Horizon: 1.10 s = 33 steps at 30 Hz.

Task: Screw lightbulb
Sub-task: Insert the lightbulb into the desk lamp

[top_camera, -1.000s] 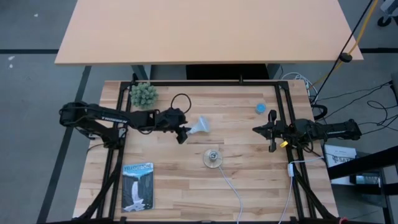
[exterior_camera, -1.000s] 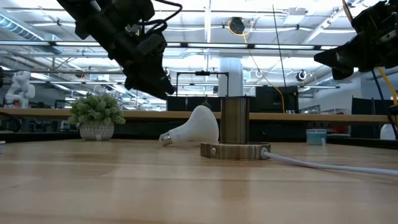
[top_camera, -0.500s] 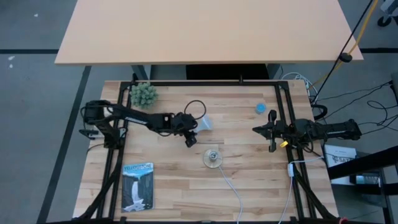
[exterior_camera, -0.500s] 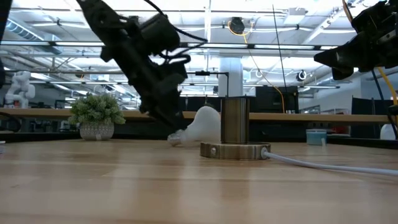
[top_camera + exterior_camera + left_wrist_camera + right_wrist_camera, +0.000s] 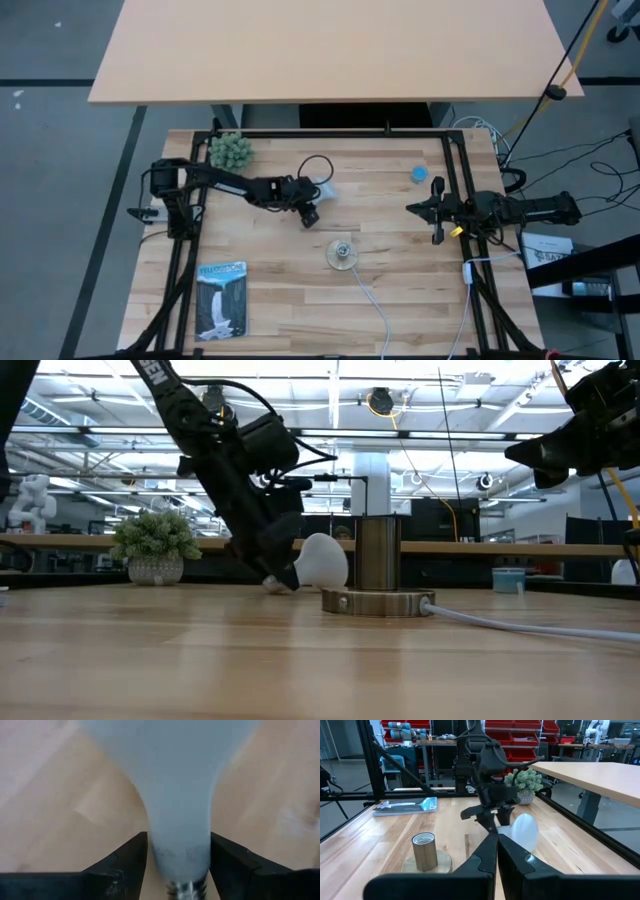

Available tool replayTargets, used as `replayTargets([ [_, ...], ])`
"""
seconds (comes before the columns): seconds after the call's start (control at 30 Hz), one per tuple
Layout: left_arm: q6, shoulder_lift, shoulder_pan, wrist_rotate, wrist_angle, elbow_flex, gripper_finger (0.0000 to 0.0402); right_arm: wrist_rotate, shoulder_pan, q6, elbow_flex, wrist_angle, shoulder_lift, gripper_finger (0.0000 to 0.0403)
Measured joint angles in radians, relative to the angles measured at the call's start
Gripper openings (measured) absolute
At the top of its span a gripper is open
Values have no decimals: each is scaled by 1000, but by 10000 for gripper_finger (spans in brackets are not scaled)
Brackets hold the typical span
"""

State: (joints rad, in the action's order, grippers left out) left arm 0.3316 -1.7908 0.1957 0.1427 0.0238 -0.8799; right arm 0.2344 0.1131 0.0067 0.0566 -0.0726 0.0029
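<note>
The lightbulb [image 5: 325,190] lies on its side on the wooden worktop [image 5: 380,300], toward the far middle, with its white dome pointing to the right and far side and its narrow neck pointing back toward the left arm. The left end effector [image 5: 312,207] is down at the worktop around that neck: in the left wrist view its 2 fingers [image 5: 127,862] stand apart, 1 on each side of the tapering neck just above the grey screw base, close beside it, though I cannot tell whether they press on it. In the low view the bulb rests on the wood just left of the upright socket [image 5: 378,565], whose round base and white cord [image 5: 530,626] lie nearer. The right end effector [image 5: 434,213] hovers well apart at the right side, fingers together, holding nothing.
</note>
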Motion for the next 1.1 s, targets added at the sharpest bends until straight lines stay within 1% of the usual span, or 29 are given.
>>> replayTargets([
  [0.1, -1, 0, 11, 3, -22, 0, 185, 0, 0, 0, 0, 0, 0, 6],
  [0.27, -47, 0, 17, 3, -48, 0, 145, 0, 0, 0, 0, 0, 0, 6],
  [0.37, -76, 0, 16, 3, -51, 0, 144, 0, 0, 0, 0, 0, 0, 6],
  [0.5, -78, 1, 12, 2, -64, 0, 144, 0, 0, 0, 0, 0, 0, 6],
  [0.63, -93, 25, -17, 0, -116, 0, 144, 0, 0, 0, 0, 0, 0, 6],
  [0.77, -144, 90, -59, -2, -193, 1, 144, 0, 0, 0, 0, 0, 0, 6],
  [0.83, -173, 131, -80, 14, -238, 1, 144, 0, 0, 16, 0, 0, 0, 6],
  [0.9, -185, 169, -100, 47, -273, 4, 144, -7, 0, 99, 0, 0, 0, 6],
  [0.97, -186, 191, -121, 65, -341, 24, 144, -22, 0, 187, 0, -1, 0, 6],
  [1.1, -184, 186, -174, 69, -535, 83, 144, -51, 0, 175, 0, -4, 11, 6],
])
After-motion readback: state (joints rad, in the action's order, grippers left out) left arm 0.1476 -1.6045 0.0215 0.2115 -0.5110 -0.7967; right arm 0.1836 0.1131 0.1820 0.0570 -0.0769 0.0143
